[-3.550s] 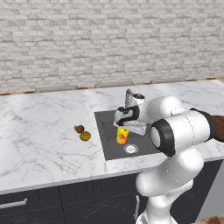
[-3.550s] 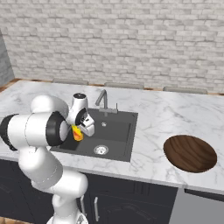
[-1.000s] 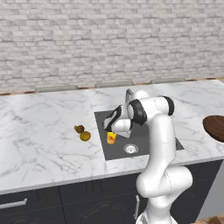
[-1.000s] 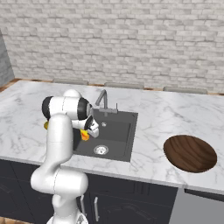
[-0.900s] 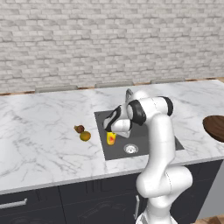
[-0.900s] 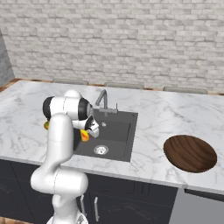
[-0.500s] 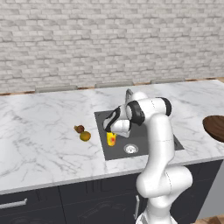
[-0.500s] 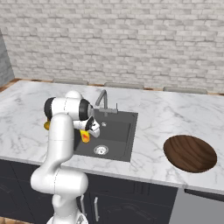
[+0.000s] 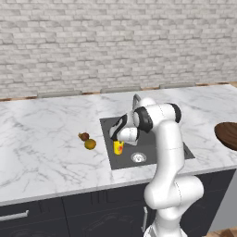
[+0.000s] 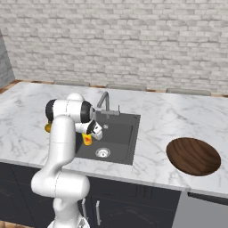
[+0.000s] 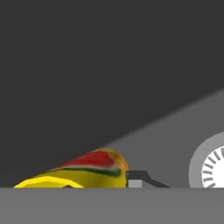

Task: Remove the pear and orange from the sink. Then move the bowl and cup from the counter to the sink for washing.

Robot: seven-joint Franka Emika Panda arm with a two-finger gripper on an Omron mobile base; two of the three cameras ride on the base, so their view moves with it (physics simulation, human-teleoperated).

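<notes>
Marble counter (image 9: 41, 139): pear (image 9: 84, 136), orange (image 9: 90, 144) beside sink (image 9: 157, 155). Gripper (image 9: 118, 139) over yellow cup (image 9: 118, 147) in sink; grip state unclear.

A pale brick wall (image 9: 115, 41) backs a white marble surface (image 9: 41, 143) that sits on dark cabinets (image 9: 69, 215), with a strip of wood floor (image 9: 222, 231) at the lower corner.
</notes>
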